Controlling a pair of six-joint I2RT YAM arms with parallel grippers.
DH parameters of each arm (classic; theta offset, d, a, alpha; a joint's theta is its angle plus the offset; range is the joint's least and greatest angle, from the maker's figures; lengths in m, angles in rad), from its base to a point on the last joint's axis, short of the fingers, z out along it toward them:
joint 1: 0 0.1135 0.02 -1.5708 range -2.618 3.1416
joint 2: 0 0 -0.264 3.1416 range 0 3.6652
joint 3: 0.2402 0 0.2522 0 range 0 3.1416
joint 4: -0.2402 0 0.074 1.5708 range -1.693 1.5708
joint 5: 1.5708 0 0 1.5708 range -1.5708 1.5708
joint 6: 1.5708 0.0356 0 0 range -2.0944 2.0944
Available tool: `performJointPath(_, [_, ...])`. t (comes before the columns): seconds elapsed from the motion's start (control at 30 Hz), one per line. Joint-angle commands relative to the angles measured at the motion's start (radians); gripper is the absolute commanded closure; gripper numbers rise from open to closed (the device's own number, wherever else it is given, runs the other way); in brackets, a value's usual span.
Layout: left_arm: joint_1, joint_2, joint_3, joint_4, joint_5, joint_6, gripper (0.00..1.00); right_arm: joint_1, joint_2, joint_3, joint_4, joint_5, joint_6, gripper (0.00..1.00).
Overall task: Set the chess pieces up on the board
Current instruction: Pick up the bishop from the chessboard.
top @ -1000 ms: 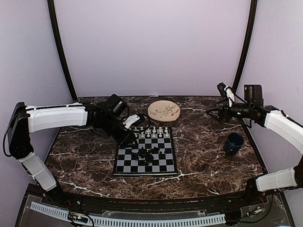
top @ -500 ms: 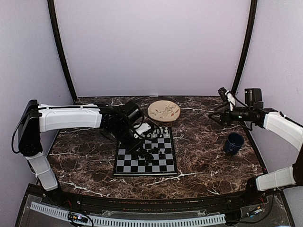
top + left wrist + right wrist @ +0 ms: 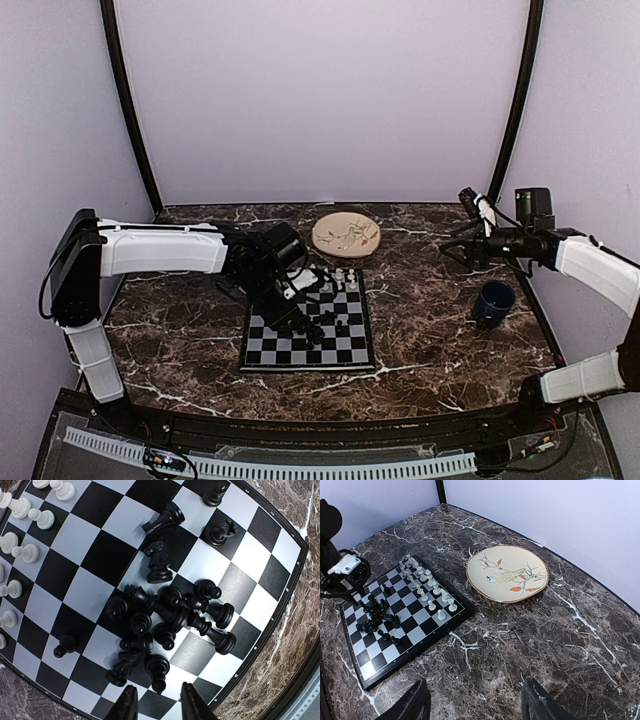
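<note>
**Top view.** The board (image 3: 300, 352) lies mid-table on the marble table (image 3: 430, 330), with the plate (image 3: 346, 235) just beyond its far edge and the blue mug (image 3: 494, 302) to its right. White pieces (image 3: 325, 281) stand in its two far rows, and black pieces (image 3: 315, 325) are heaped at its centre.

**Left wrist view.** The left gripper (image 3: 157, 705) hangs at the heap's edge, fingers narrowly apart and empty. Risk: the black pieces lie tangled, many toppled and touching. A descent here would likely nudge neighbours, pinch two at once, or roll one off the board. They look small, glossy and slippery.

**Right wrist view.** The right gripper (image 3: 475, 705) hovers well right of the board, fingers wide apart and holding nothing, so it poses no evident hazard
</note>
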State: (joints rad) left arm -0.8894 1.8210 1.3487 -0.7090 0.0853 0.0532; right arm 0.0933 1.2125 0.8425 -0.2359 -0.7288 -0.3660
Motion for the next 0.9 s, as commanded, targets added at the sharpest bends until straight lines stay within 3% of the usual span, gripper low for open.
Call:
performJointPath(0.0, [-0.002,0.021,0.032,-0.029,0.004,0.013,0.7,0.0,-0.011,0.001,0.007,-0.003,-0.017,0.38])
performJointPath(0.23, [-0.005,0.032,0.032,-0.034,0.012,0.011,0.72,0.0,-0.012,-0.002,0.006,-0.002,-0.022,0.37])
performJointPath(0.57, [-0.013,0.043,0.032,-0.056,-0.002,0.009,0.83,0.0,-0.014,0.002,0.001,-0.008,-0.021,0.37])
performJointPath(0.87, [-0.028,-0.009,0.044,-0.094,0.002,0.005,1.0,0.001,-0.012,-0.002,0.0,-0.008,-0.025,0.37])
